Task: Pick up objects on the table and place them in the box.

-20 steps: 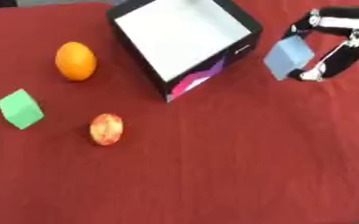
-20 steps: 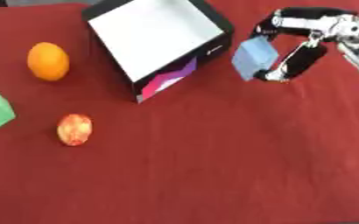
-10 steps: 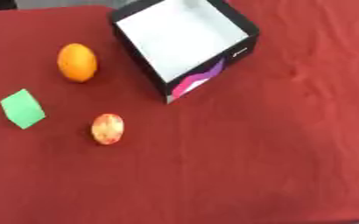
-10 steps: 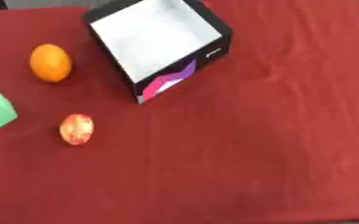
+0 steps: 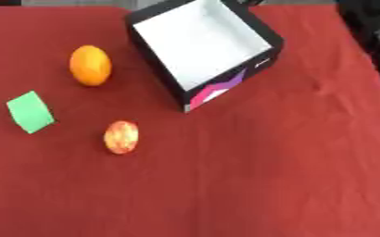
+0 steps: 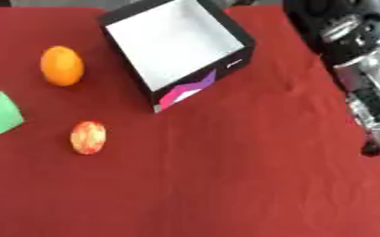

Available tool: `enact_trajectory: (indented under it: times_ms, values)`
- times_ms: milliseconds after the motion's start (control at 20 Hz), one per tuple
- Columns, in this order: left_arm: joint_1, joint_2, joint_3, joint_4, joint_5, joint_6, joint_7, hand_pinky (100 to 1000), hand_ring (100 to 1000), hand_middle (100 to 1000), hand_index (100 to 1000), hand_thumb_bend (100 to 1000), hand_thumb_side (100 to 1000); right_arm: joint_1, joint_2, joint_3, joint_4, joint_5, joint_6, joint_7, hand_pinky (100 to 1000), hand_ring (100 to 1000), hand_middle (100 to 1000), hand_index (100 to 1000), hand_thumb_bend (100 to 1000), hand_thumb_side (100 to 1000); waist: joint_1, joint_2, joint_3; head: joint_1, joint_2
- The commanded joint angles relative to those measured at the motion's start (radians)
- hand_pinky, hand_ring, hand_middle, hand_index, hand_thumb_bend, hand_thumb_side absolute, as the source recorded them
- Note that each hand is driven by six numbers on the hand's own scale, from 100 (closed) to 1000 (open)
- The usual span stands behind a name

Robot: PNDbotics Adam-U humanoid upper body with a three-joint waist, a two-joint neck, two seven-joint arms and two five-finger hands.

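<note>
The black box (image 5: 262, 34) with a white inside lies tilted at the top centre, and I see nothing in it. On the red cloth to its left are an orange (image 5: 90, 65), a green block (image 5: 29, 111) and a red-yellow apple (image 5: 121, 137). My right arm (image 6: 357, 69) runs down the right edge, to the right of the box. The right hand (image 6: 373, 148) is out of view past the top edge. No blue block shows in either view. My left hand is out of view.
The red cloth (image 5: 250, 185) covers the whole table, with open cloth across the front and centre right. The table's far edge shows at the top left.
One second ago my right hand held a pale blue block right of the box. Half a second ago it was out of view. Now the arm shows at the right edge, with the hand and the block out of view.
</note>
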Motion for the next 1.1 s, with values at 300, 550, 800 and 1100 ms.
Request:
enact_trajectory:
  times_ms: [300, 550, 800, 1100]
  values:
    - [-0.048, 0.048, 0.020, -0.056, -0.011, -0.015, 0.055, 863, 759, 750, 857, 326, 615, 0.014, 0.009, 0.020, 0.109, 0.132, -0.101, -0.015, 810, 667, 467, 552, 214, 100, -0.037, 0.026, 0.053, -0.051, -0.050]
    - [-0.047, 0.046, 0.019, -0.055, -0.009, -0.013, 0.053, 863, 757, 749, 857, 322, 619, 0.044, 0.011, 0.015, 0.154, 0.155, -0.114, -0.038, 808, 664, 465, 550, 211, 100, -0.037, 0.032, 0.054, -0.052, -0.050]
    - [-0.038, 0.047, 0.019, -0.051, -0.010, -0.010, 0.049, 864, 755, 748, 857, 317, 624, 0.053, 0.006, 0.002, 0.155, 0.139, -0.107, -0.057, 811, 660, 460, 548, 214, 100, -0.030, 0.036, 0.047, -0.054, -0.042]
    - [-0.033, 0.044, 0.019, -0.048, -0.013, -0.009, 0.041, 864, 718, 747, 857, 314, 626, 0.072, -0.026, -0.006, 0.166, 0.171, -0.093, -0.053, 808, 668, 469, 554, 205, 100, -0.027, 0.038, 0.040, -0.053, -0.042]
